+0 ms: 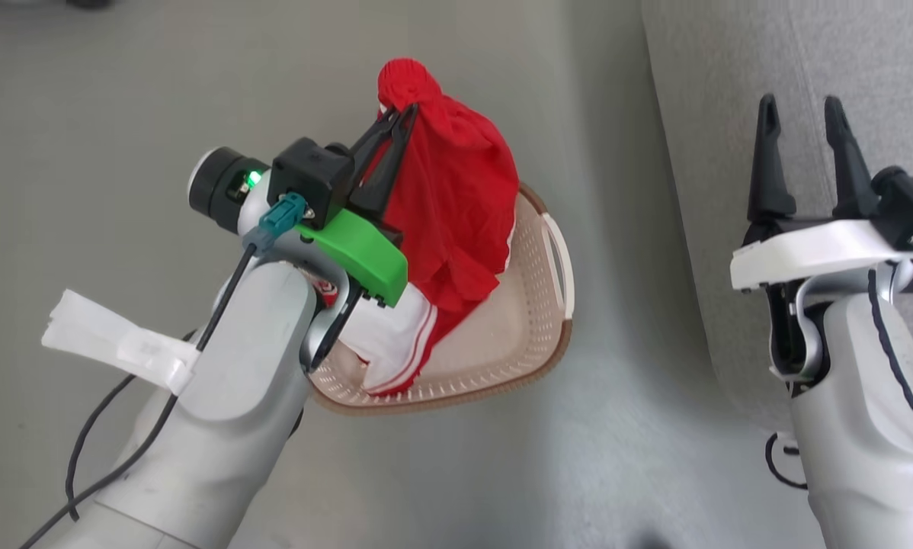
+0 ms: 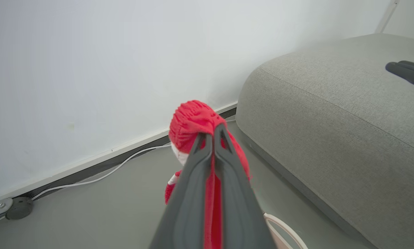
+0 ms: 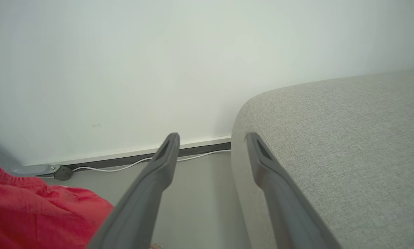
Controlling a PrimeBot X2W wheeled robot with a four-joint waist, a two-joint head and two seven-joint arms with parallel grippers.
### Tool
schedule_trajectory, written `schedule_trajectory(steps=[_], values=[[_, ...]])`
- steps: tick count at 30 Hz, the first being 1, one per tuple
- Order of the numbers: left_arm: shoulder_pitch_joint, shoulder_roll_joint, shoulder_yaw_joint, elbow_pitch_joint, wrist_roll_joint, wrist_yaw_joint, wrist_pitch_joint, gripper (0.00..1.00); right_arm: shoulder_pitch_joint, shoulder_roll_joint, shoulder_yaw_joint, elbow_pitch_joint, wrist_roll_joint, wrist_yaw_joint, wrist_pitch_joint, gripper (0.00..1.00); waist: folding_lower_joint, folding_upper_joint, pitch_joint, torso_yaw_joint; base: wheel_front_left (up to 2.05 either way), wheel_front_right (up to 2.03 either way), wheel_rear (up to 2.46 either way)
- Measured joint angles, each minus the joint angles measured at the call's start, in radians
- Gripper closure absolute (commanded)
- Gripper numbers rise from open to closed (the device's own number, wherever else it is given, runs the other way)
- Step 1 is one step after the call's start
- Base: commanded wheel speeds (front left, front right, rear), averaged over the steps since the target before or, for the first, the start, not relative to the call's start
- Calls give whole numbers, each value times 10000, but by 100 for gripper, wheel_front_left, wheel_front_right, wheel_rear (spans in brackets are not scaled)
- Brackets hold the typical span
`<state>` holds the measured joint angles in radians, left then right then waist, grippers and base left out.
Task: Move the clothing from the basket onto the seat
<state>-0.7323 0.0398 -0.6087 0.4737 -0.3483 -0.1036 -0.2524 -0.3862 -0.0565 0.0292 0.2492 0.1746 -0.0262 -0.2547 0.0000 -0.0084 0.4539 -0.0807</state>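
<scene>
My L gripper (image 1: 397, 114) was clamped tight on the red clothing (image 1: 456, 198), held up w/ its red cloth hanging over the basket (image 1: 559, 335) on the floor (image 1: 121, 114), while my R gripper (image 1: 799, 103) hovered wide & empty over the seat (image 1: 731, 114).

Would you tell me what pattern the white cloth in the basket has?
Thin red stripes run along the white cloth, clearest in the head view.

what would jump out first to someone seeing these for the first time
A red garment hangs bunched from the shut left gripper, above the cream laundry basket on the floor. To the right, the open right gripper is poised over the grey sofa.
</scene>
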Motion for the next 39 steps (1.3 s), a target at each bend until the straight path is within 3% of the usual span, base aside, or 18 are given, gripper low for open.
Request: schedule_trajectory(steps=[26,39], values=[[1604,265,525,270,-288,69,0,100,2295,73,830,1279,-90,527,2,0,0,0,-3754,641,0,0,0],[1695,278,378,-263,-531,71,157,100,2398,65,2247,1664,-541,1143,2,0,-1,0,-4747,728,0,0,0]])
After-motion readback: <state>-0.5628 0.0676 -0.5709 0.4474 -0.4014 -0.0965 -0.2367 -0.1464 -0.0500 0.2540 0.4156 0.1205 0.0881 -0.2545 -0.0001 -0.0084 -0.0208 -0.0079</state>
